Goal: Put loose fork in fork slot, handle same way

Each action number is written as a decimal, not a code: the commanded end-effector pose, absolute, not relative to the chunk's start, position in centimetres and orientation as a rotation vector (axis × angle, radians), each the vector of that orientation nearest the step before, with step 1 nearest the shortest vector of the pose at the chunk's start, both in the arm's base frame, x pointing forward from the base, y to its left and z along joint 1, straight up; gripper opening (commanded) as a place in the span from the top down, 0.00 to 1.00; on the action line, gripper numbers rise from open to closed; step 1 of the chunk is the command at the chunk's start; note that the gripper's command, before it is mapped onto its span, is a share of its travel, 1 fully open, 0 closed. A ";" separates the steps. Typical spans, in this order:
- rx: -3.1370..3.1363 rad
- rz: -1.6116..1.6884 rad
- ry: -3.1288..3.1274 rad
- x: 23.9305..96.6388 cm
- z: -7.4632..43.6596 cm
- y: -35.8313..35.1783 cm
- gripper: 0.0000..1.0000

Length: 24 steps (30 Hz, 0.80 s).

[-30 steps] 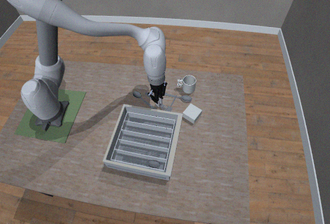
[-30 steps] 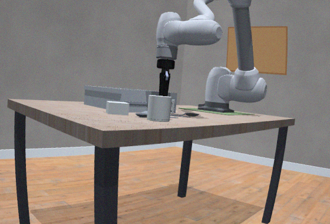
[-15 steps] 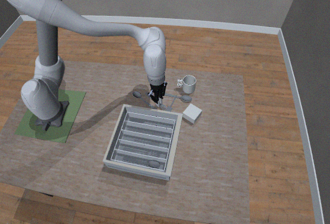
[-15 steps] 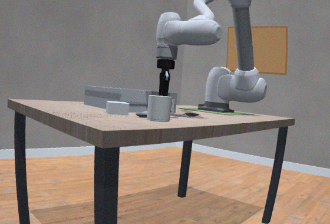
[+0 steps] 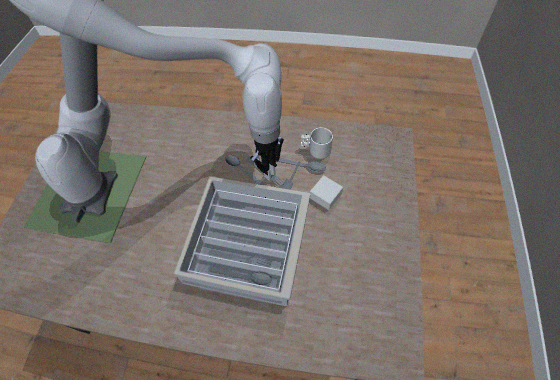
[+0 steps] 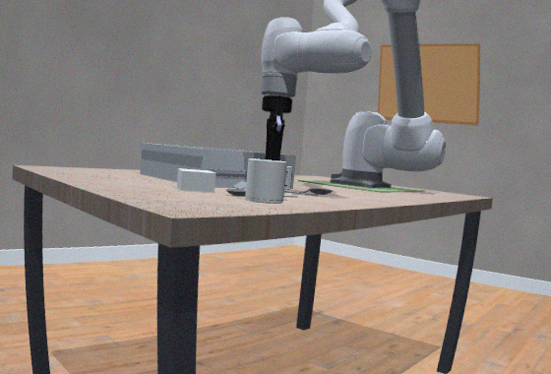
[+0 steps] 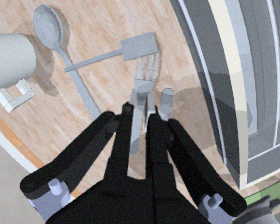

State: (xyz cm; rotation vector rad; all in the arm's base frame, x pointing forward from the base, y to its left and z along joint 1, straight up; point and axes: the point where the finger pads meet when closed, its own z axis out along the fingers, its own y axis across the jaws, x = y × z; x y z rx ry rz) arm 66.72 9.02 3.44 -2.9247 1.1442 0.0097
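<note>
My gripper (image 5: 268, 174) (image 7: 141, 98) is shut on the handle of the loose grey fork (image 7: 143, 86). Its tines point away from the wrist, low over the counter just behind the tray's far rim. The grey cutlery tray (image 5: 192, 240) (image 6: 197, 159) (image 7: 213, 43) lies in front of the gripper. The other forks (image 5: 256, 261) lie in the second slot from the front, and a spoon (image 5: 260, 277) lies in the front slot. In the exterior view the mug hides my fingertips.
A white mug (image 5: 321, 142) (image 6: 266, 179) (image 7: 7, 63) stands behind and to the right. A spatula (image 5: 288, 181) (image 7: 139, 46), a spoon (image 5: 315, 166) (image 7: 47, 23) and another spoon (image 5: 232, 160) lie near the gripper. A white block (image 5: 326, 192) (image 6: 196, 179) sits by the tray's far right corner.
</note>
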 end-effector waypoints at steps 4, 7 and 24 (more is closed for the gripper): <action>-2.925 0.010 1.144 66.7 4.6 9.0 0.98; -2.925 0.010 1.144 66.7 5.7 9.0 0.98; -2.925 0.010 1.144 66.8 13.5 9.0 0.98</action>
